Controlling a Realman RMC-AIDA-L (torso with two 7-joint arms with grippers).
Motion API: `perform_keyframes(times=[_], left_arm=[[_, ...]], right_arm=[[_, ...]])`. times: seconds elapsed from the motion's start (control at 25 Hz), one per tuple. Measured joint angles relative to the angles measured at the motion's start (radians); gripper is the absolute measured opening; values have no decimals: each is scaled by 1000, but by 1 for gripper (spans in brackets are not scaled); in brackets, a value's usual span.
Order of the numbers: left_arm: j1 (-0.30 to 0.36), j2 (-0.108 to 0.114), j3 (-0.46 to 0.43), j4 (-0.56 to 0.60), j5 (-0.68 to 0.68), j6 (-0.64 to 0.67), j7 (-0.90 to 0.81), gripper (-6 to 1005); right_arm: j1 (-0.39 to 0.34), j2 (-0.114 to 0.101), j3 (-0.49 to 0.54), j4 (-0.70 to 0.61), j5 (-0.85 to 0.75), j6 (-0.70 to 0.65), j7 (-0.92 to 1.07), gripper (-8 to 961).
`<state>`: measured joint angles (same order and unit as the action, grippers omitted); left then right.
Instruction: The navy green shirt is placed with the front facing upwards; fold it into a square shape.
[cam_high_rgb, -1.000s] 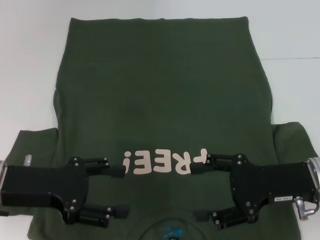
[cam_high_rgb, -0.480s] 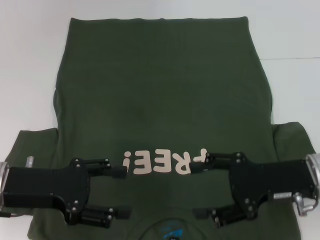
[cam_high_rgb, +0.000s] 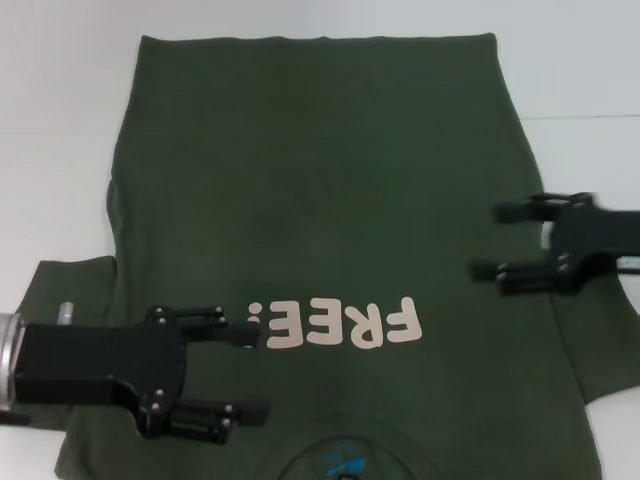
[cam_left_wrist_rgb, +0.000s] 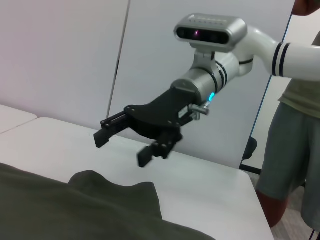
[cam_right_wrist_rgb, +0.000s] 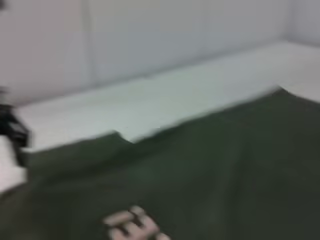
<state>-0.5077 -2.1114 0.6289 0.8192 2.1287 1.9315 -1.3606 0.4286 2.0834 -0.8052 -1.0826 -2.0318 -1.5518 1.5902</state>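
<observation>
Navy green shirt (cam_high_rgb: 320, 230) flat on bench (cam_high_rgb: 60, 120), collar nearest robot. Left gripper (cam_high_rgb: 250, 370) over chest, jaws wide, empty. Right gripper (cam_high_rgb: 490, 242) above right side edge, jaws wide, empty.

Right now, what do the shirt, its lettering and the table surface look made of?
The navy green shirt: soft matte knit, likely cotton, draping in wrinkles. The "FREE!" lettering: flat pale print, possibly vinyl or ink. The table: smooth, white, probably laminate.

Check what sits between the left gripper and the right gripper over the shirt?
Only the navy green shirt and its FREE! lettering lie between the left gripper and right gripper, both open; the head view shows it.
</observation>
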Motion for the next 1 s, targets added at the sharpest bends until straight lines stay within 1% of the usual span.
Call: perform_keyframes(times=[0.16,0.28,0.36,0.48,0.56,0.76,0.84,1.0], left_arm=[[-14,0,0,-15,-3,-1,0,852],[-22,-1,0,-23,-4,-6,-1,852],[-28,-1,0,-28,-4,-11,-3,851],[-37,-2,0,-35,-4,-15,-5,851],[-43,-2,0,-41,-4,-16,-5,850],[-55,-2,0,-66,-4,-35,-2,849],[-58,-2,0,-70,-4,-42,-1,848],[-60,-7,3,-74,-4,-46,-1,848]], right_arm=[[9,-3,86,-98,-151,8,204,916],[11,-14,137,-139,-234,-5,298,916],[8,-20,161,-165,-293,-12,336,915],[9,-29,181,-197,-422,-25,395,915],[18,-36,182,-202,-499,-47,421,915],[55,-43,198,-215,-664,-100,482,914],[79,-47,235,-216,-711,-144,495,914],[94,-55,266,-217,-726,-178,520,914]])
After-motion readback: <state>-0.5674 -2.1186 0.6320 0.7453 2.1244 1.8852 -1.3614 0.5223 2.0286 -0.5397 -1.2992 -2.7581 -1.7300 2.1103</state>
